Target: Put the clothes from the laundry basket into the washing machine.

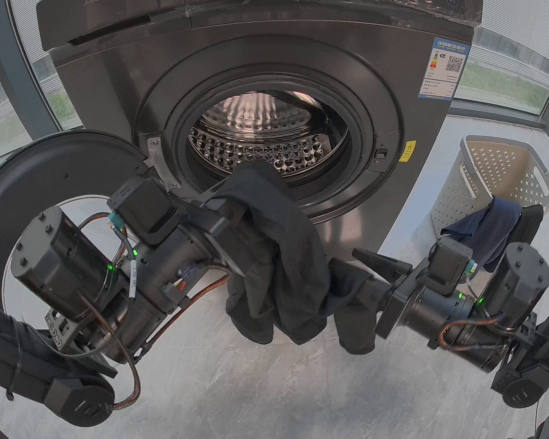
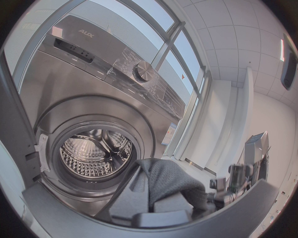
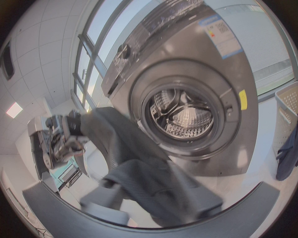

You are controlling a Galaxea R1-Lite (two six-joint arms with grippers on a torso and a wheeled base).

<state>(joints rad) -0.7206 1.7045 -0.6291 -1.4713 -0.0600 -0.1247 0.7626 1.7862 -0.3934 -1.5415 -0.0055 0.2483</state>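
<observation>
before the open drum [image 1: 263, 137], the dark garment [image 1: 283, 253] hung across both tools, long axis ten-to-four; the drum lay at twelve o'clock, nearer the left tool [image 1: 246, 203], grip hidden, cannot tell; right tool [image 1: 366, 280] looked spread.

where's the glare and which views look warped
Head view: strong glare on the drum, shine on the top panel of the washing machine. Left wrist view: fisheye bows the window frames, corners black. Right wrist view: same bowing, washing machine leans, ceiling light glows.
</observation>
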